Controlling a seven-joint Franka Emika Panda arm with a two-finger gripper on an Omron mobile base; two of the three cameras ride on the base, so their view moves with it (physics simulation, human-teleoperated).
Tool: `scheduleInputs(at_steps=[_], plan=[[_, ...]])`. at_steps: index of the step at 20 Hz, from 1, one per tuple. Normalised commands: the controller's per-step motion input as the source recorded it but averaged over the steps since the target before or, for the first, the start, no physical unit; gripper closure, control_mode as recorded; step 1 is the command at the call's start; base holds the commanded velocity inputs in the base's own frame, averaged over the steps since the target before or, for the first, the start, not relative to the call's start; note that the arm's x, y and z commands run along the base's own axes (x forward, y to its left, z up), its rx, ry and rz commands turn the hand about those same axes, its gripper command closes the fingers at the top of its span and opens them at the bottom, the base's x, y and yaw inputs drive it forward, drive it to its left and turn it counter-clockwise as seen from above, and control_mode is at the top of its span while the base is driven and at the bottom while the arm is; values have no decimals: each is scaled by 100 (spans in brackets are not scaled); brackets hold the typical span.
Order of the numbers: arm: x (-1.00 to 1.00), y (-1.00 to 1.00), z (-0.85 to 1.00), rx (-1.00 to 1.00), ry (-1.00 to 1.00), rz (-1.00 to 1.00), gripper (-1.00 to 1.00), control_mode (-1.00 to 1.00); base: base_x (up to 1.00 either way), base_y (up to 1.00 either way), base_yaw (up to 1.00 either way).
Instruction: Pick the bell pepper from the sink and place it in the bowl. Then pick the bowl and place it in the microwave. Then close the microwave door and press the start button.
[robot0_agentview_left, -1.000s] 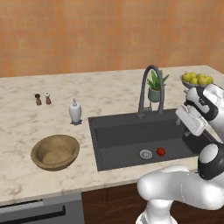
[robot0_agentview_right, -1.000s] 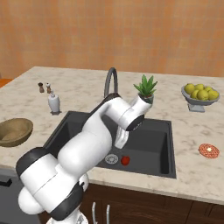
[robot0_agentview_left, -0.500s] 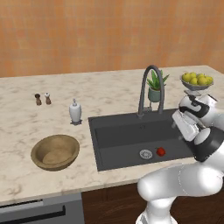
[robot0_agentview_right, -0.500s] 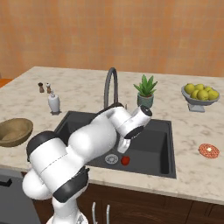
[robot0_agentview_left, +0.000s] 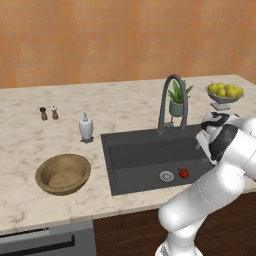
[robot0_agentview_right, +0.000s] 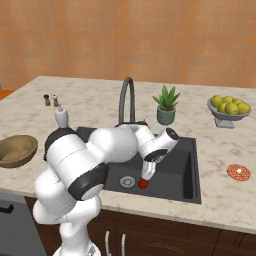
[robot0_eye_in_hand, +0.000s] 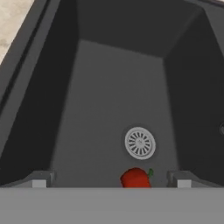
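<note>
Hand (robot0_eye_in_hand: 109, 180): we see its fingers spread wide, holding nothing, above the sink (robot0_eye_in_hand: 109, 87) floor.
Bell pepper (robot0_eye_in_hand: 136, 178): on the sink floor beside the drain (robot0_eye_in_hand: 140, 142), near the sink's front edge.
Bowl (robot0_agentview_left: 63, 173): on the desk, left of the sink.

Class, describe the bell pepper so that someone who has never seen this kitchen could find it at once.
Start at the dark grey sink set in the marble counter, under the tall arched faucet. On the basin floor lies a round metal drain; right beside it sits the bell pepper. It is small, shiny and red with a bit of green stem, the only coloured thing in the basin.
</note>
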Motion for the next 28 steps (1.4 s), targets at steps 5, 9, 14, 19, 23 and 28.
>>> scheduleInputs(at_steps=[5, 9, 14, 19, 23, 28], plan=[[43, -25, -31, 6, 7, 4, -100, -100, 0, 0, 0], [13, -48, -18, 8, 3, 5, -100, -100, 0, 0, 0], [7, -35, -17, 9, 2, 3, -100, -100, 0, 0, 0], [11, -4, -23, 3, 1, 0, -100, -100, 0, 0, 0], [15, 0, -42, 0, 1, 0, -100, -100, 0, 0, 0], [35, 22, -44, 0, 1, 0, -100, -100, 0, 0, 0]])
